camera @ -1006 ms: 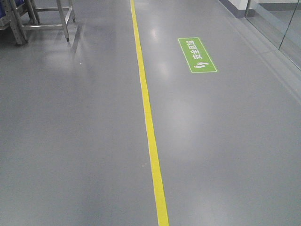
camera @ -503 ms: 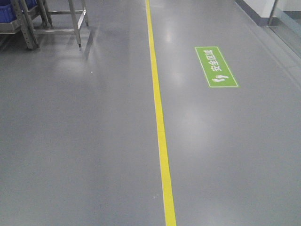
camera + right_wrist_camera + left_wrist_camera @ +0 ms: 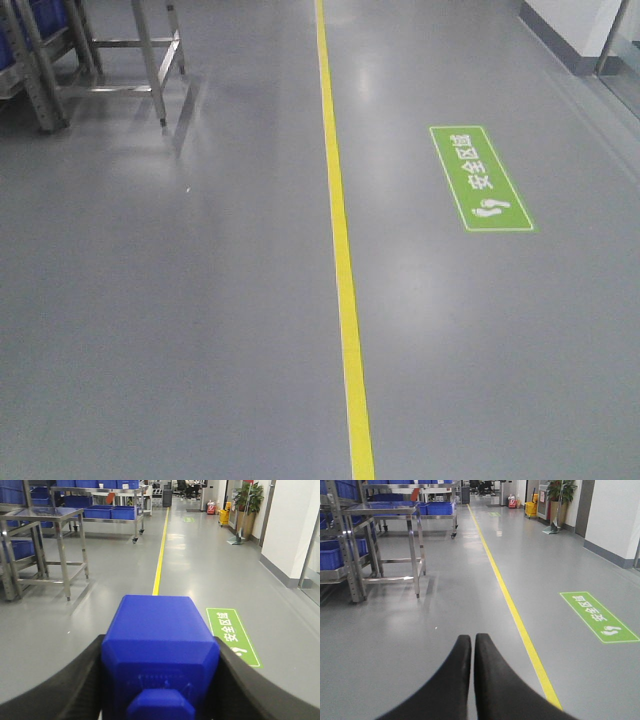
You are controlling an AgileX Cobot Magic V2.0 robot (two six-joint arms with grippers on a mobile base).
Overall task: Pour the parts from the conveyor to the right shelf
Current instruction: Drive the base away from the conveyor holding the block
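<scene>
Blue part, just one, clamped in right gripper; left gripper closed, empty; open floor flanks one yellow line

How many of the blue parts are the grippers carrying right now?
1. The blue part sits clamped in the right gripper. The left gripper is shut with nothing between its fingers. No other part shows in these views.

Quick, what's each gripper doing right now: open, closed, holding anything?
Left gripper: shut, fingers pressed together, nothing between them.
Right gripper: shut on the blue part, one finger on each side.
</scene>
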